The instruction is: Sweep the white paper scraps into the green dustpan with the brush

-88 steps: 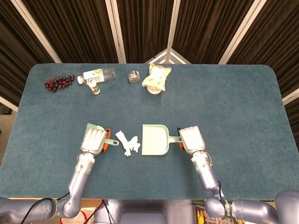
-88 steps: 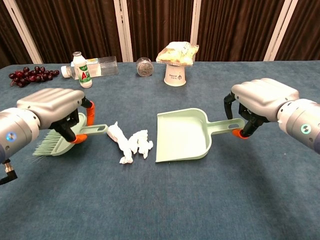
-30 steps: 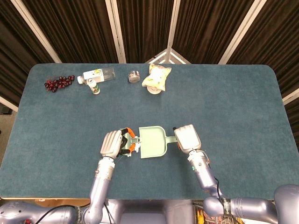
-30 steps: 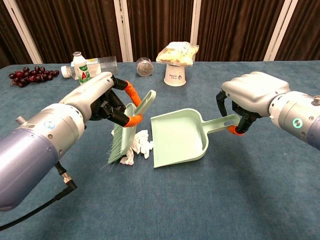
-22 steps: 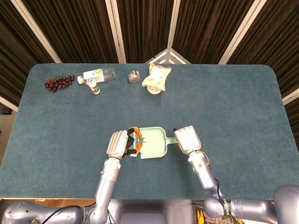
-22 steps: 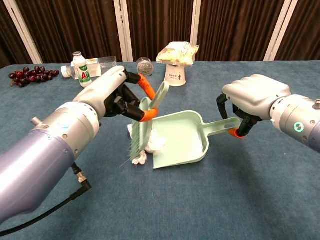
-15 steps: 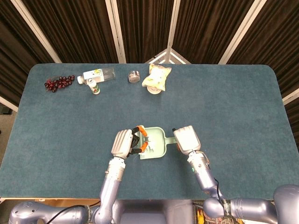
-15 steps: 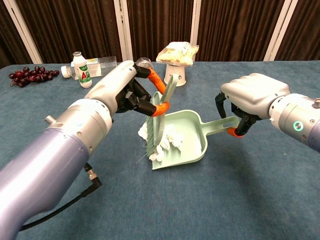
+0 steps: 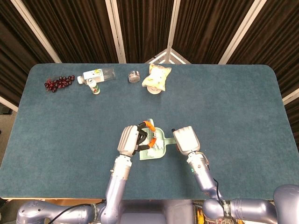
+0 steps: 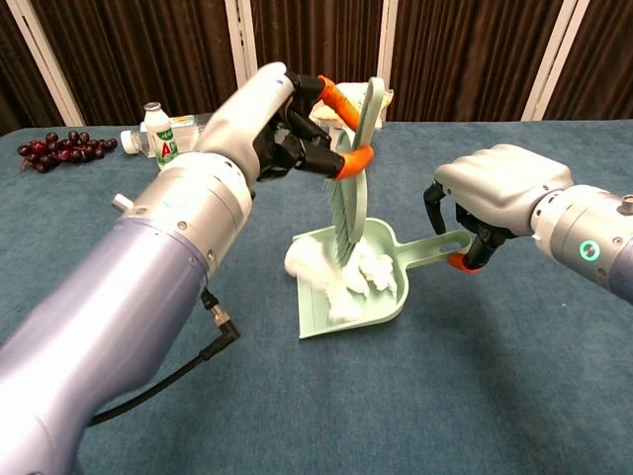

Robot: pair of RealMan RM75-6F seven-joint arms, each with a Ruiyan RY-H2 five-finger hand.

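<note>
My left hand (image 10: 287, 124) (image 9: 133, 140) grips the pale green brush (image 10: 353, 173), held upright with its bristles down inside the green dustpan (image 10: 326, 312) (image 9: 159, 155). White paper scraps (image 10: 361, 277) lie heaped in the pan, and one lump (image 10: 302, 259) sits at its left lip. My right hand (image 10: 499, 198) (image 9: 185, 140) holds the dustpan's handle (image 10: 435, 249), keeping the pan on the blue table (image 9: 233, 107). In the head view the left hand covers most of the brush and scraps.
Along the far edge stand a small white bottle (image 9: 95, 86), a lying clear bottle (image 9: 100, 74), grapes (image 9: 58, 83), a small jar (image 9: 134, 75) and a paper cup topped with a snack bag (image 9: 156, 77).
My left hand has swept the brush rightward into the dustpan, pushing the scraps in with it, then raised the brush upright. The right hand kept hold of the handle.
</note>
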